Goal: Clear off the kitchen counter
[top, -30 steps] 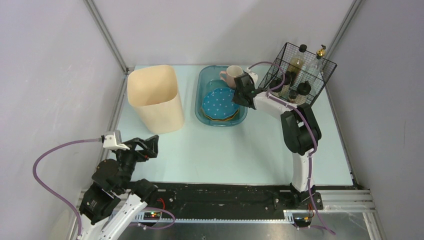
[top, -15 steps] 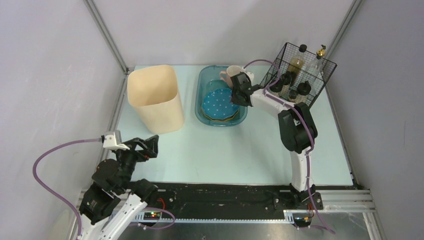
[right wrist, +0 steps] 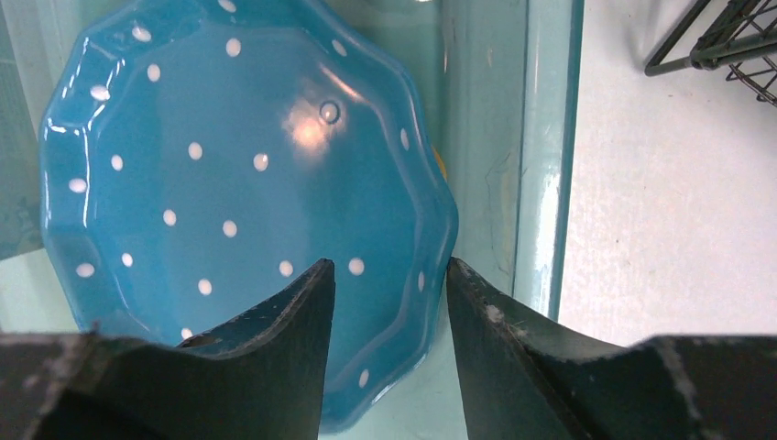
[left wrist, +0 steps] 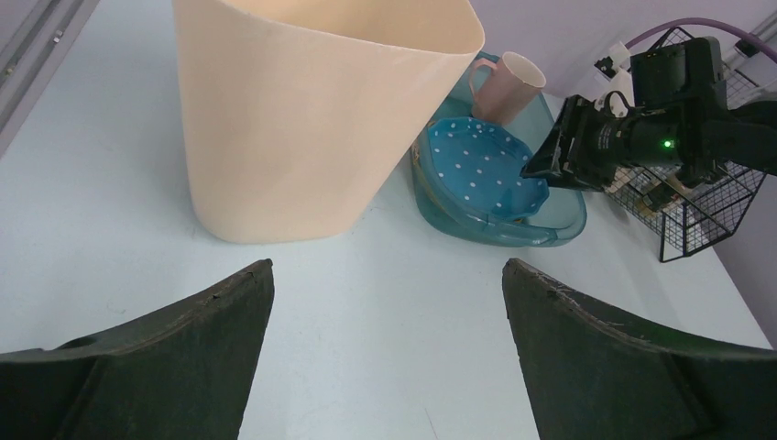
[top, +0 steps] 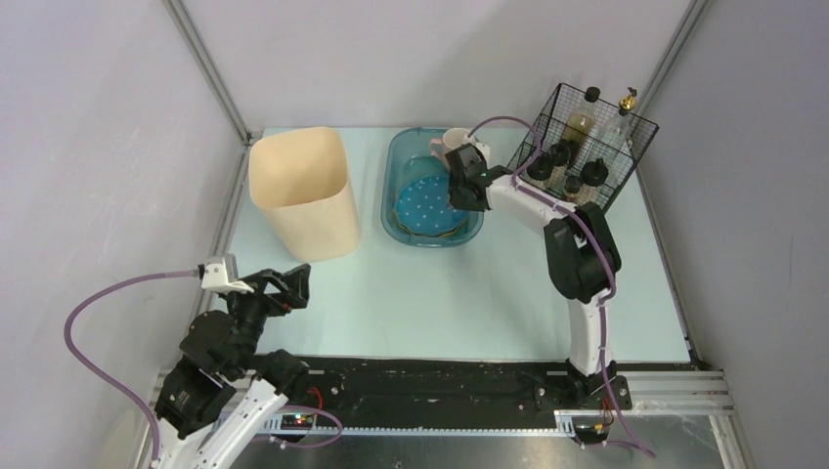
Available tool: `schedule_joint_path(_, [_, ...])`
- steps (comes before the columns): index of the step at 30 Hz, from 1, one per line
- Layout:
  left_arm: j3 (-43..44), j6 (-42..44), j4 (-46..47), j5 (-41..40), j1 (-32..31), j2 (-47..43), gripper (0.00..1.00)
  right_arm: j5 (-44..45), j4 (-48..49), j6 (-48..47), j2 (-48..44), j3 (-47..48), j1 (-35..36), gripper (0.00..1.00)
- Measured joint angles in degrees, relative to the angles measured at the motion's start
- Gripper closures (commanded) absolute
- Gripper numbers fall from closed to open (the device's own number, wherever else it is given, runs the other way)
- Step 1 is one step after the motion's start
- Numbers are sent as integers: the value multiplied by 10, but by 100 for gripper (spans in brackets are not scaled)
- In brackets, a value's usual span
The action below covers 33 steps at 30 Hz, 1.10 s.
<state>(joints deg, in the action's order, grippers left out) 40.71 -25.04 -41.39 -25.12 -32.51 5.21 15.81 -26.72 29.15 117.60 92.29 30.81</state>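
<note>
The kitchen counter is a pale light-blue tabletop. At its back stands a teal translucent basin holding a blue white-dotted plate and a pink mug. My right gripper hangs low over the basin, open, its fingers straddling the plate's right rim with a gap on each side. The basin wall runs just right of it. My left gripper stands wide open and empty above bare counter at the near left.
A tall beige bin stands left of the basin. A black wire basket with several bottles sits at the back right, close to the right arm. Metal rails edge the counter, and a black strip runs along the front.
The right gripper has turned a little over the basin, and its jaws have widened around the plate's rim. The left arm has not moved.
</note>
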Motion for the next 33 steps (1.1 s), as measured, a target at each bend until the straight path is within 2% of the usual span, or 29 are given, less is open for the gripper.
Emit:
schedule_joint_path(12, [0,0,0,0,0,3,2,3,-71,-29,-18,34,6,47])
schedule_joint_path(19, [0,0,0,0,0,7,2,3,-86,-47,-90,31,14,46])
schedule_joint_path(24, [0,0,0,0,0,8,2,12,-56,-76,-198,-17,51,34])
schedule_joint_path(31, [0,0,0,0,0,8,2,71,-15,-113,-340,-104,150,18])
schedule_joint_path(33, [0,0,0,0,0,9,2,89,-12,-122,-375,-130,175,7])
